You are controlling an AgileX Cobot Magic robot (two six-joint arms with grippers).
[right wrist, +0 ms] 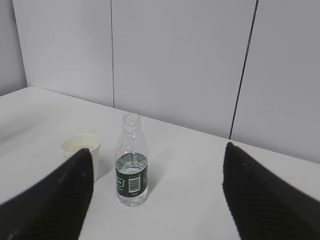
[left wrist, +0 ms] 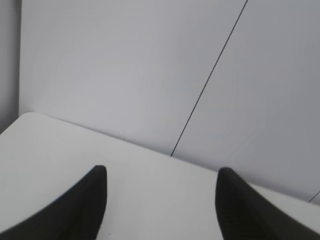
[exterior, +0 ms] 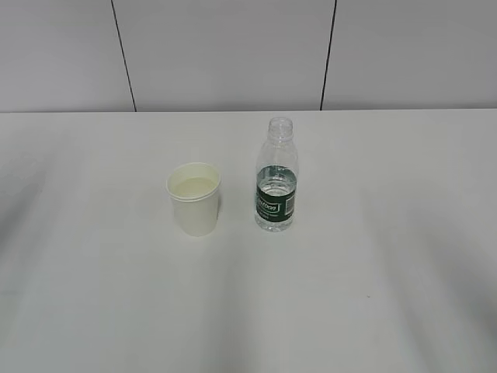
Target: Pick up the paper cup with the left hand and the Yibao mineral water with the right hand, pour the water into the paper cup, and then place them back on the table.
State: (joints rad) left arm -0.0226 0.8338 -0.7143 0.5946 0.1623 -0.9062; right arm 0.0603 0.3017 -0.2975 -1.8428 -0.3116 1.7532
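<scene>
In the exterior view the cup (exterior: 194, 198) stood upright at mid-frame on the table (exterior: 93, 295), with the bottle (exterior: 276, 177) upright just to its right, the two apart. Water showed in the bottle at label height. The left hand (left wrist: 161, 200) was spread with nothing between its fingers, facing the wall (left wrist: 125, 70). The right hand (right wrist: 157, 192) was spread too, with the bottle and cup beyond it, left of centre.
</scene>
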